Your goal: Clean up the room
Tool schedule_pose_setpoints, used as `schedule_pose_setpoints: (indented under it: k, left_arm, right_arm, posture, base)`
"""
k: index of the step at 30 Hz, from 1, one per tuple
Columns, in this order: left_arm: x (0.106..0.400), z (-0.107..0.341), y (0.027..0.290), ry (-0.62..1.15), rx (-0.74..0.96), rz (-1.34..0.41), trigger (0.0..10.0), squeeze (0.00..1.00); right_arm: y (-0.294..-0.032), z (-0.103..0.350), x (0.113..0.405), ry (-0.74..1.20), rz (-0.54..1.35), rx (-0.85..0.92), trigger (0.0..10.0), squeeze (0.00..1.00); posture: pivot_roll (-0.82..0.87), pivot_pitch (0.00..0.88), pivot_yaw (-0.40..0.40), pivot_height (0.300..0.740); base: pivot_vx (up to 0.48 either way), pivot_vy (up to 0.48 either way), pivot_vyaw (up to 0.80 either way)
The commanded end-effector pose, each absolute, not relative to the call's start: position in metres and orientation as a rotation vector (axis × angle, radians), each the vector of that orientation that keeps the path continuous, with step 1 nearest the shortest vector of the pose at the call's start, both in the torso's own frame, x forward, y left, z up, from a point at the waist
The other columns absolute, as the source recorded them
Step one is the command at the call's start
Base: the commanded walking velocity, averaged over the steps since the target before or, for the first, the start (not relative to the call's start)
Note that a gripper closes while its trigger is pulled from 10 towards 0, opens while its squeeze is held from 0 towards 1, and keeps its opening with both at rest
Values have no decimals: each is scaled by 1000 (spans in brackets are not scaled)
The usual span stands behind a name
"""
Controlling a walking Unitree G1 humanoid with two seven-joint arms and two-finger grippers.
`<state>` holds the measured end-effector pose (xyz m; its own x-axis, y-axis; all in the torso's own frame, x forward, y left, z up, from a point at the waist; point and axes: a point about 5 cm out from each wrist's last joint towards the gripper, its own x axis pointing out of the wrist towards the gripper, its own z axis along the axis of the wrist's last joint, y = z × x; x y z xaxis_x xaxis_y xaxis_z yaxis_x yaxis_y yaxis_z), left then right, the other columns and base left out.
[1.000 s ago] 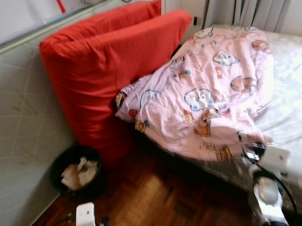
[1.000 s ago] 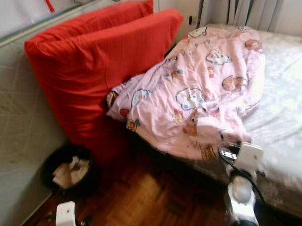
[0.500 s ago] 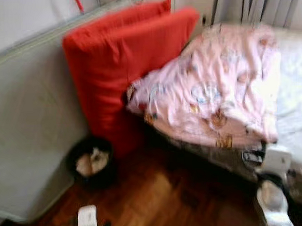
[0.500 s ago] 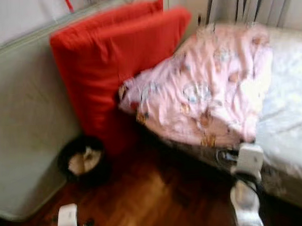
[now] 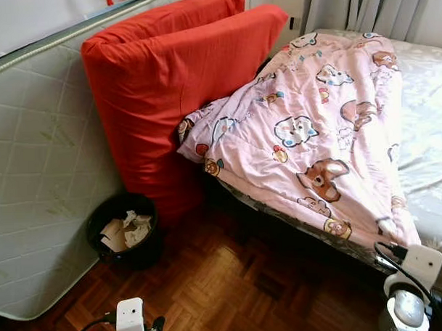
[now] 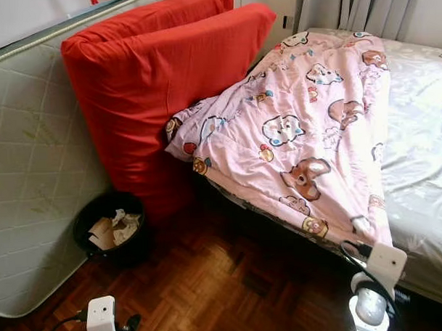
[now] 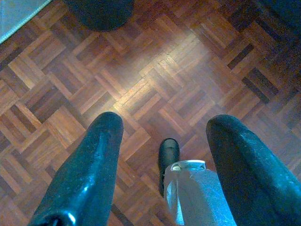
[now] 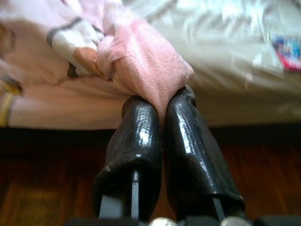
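Right gripper is clamping the pink quilt corner at the bed edge, probably for pulling it straight. Left gripper is hanging spread and empty over the parquet floor.

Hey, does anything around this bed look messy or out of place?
Yes. The pink cartoon blanket lies bunched diagonally, one corner hanging off the bed edge, pinched in the right claw. Two red cushions lean against an upright mattress instead of lying flat.
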<state>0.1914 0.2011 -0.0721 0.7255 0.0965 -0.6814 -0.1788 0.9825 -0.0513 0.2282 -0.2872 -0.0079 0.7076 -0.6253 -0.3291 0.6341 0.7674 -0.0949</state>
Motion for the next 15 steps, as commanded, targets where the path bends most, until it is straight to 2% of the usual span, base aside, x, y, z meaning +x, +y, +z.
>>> schedule_pose_setpoints:
  k: [1,7,8,15]
  left_arm:
    - [186,-75,201,775,-98,139,10000,0]
    - [186,-76,200,778,-96,123,10000,0]
    - [186,-76,200,782,-93,115,10000,0]
    - [185,-77,198,790,-92,99,10000,0]
  right_arm:
    - [-293,-15,220,404,-730,55,10000,0]
    - [-294,-27,209,512,-736,72,10000,0]
    - [-295,-32,204,548,-739,69,10000,1000]
    - [-291,-41,194,605,-730,89,10000,1000]
  posture:
    - [79,78,55,740]
    - [81,76,56,740]
    - [85,77,56,740]
    - [84,77,57,740]
  base:
    - [0,0,0]
    - [0,0,0]
    - [0,0,0]
    - [0,0,0]
